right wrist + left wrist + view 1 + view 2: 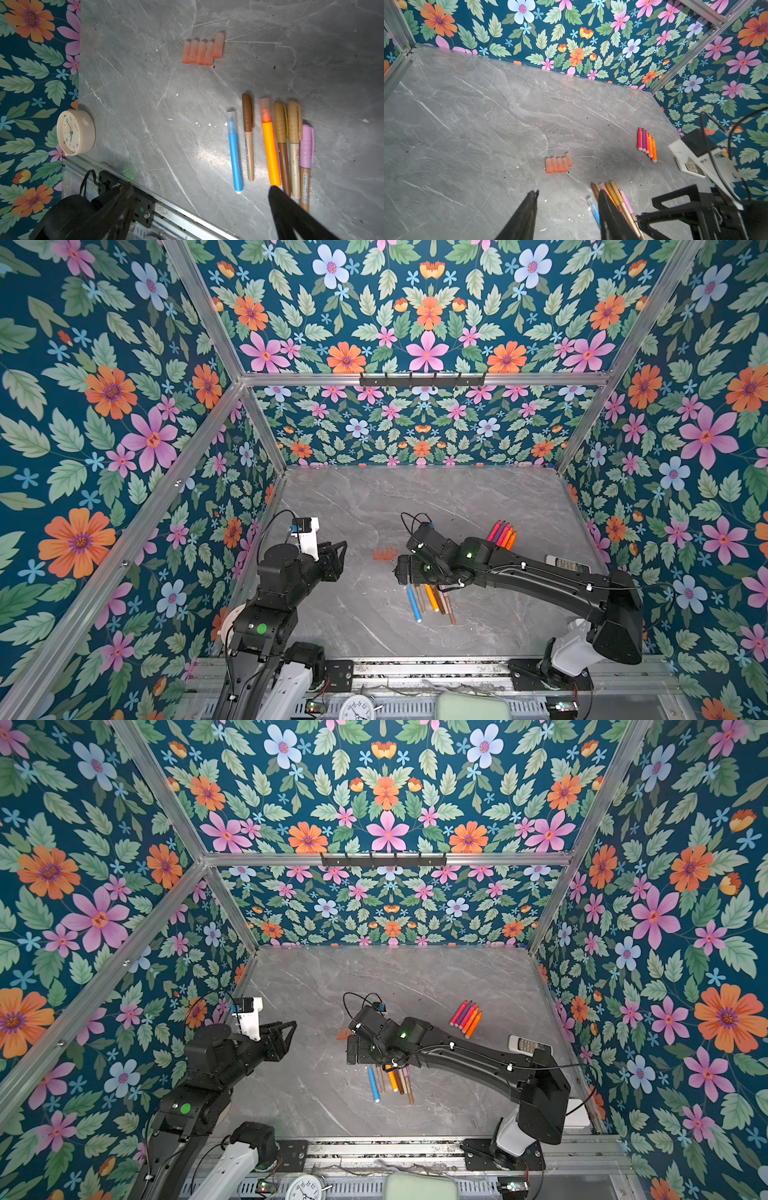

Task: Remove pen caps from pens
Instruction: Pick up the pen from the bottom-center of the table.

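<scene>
Several translucent orange pen caps (384,553) (558,164) (202,49) lie side by side in a row on the grey marble table (374,497). Nearer the front lie several capped pens (432,599) (390,1079) (270,141), with blue, brown, orange, gold and pink barrels. A second bunch of pens (503,535) (646,144), red, purple and orange, lies at the right with no caps on. My right gripper (409,572) (200,188) hangs open and empty over the capped pens' ends. To the left of the caps, my left gripper (341,561) (569,193) stands open and empty.
A white remote control (567,564) (691,167) lies by the right wall, behind the right arm. A beige alarm clock (72,133) stands at the table's front left corner. Floral walls close in three sides, and a metal rail (415,668) runs along the front.
</scene>
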### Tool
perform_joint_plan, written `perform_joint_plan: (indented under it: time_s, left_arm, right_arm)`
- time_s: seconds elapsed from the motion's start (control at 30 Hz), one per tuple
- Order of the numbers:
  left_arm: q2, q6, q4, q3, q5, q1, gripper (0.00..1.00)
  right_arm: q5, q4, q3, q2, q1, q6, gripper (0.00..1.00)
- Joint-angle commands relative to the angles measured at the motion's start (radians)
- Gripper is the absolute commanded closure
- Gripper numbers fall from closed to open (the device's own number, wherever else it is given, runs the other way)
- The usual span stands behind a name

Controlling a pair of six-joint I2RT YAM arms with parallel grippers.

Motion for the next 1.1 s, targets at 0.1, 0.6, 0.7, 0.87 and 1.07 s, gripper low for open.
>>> perform_joint_plan:
  time_s: [0.1, 0.6, 0.7, 0.87, 1.07]
  left_arm:
    - [0.009, -0.008, 0.011, 0.001, -0.011, -0.001, 0.50]
    - [0.038, -0.008, 0.011, 0.001, -0.012, 0.002, 0.50]
    - [0.040, -0.008, 0.012, 0.001, -0.012, 0.003, 0.50]
    - [0.040, -0.008, 0.011, 0.001, -0.007, 0.003, 0.50]
    - [0.038, -0.006, 0.013, -0.001, -0.006, 0.002, 0.50]
  right_arm:
    - [0.041, -0.036, 0.015, -0.001, 0.000, 0.002, 0.01]
    - [0.031, -0.115, 0.024, 0.142, -0.001, -0.208, 0.20]
    - [-0.043, -0.063, -0.002, 0.168, 0.002, -0.220, 0.40]
    - [-0.099, 0.032, -0.066, 0.176, 0.001, -0.190, 0.62]
    - [-0.045, -0.001, -0.073, 0.213, 0.003, -0.177, 0.62]
